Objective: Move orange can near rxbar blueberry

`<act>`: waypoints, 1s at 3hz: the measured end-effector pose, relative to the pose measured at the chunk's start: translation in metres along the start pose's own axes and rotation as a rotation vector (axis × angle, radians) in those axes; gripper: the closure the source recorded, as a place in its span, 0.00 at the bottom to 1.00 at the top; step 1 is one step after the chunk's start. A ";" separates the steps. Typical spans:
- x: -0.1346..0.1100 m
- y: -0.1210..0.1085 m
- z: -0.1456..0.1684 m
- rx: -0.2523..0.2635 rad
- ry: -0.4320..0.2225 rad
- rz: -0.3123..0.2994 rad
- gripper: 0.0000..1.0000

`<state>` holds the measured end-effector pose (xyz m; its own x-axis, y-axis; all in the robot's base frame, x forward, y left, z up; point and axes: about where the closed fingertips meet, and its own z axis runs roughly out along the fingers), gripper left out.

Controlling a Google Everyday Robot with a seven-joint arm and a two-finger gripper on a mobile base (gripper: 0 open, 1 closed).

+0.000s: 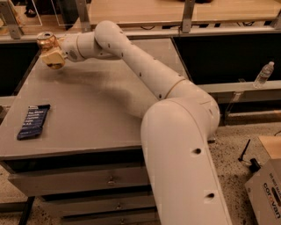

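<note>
The orange can (45, 40) is at the far left corner of the grey table (96, 110); only its silver top and upper body show above the fingers. My gripper (52, 56) reaches there on the long white arm (145, 74) and is closed around the can's lower part. The rxbar blueberry (34, 121), a flat navy wrapper with white text, lies near the table's front left edge, well in front of the can and gripper.
The table has drawers (79, 182) below its front edge. A raised wooden counter with metal posts (189, 13) runs behind it. A water bottle (263, 74) stands on a ledge at right. A cardboard box (268, 193) sits on the floor at lower right.
</note>
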<state>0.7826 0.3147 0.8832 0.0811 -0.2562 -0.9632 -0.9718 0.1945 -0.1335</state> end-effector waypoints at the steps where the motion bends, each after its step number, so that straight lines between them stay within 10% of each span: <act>1: -0.001 0.033 -0.013 -0.009 -0.018 0.025 0.53; 3: 0.003 0.098 -0.031 -0.063 0.009 -0.001 0.54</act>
<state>0.6805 0.3041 0.8748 0.0799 -0.2646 -0.9610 -0.9838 0.1345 -0.1189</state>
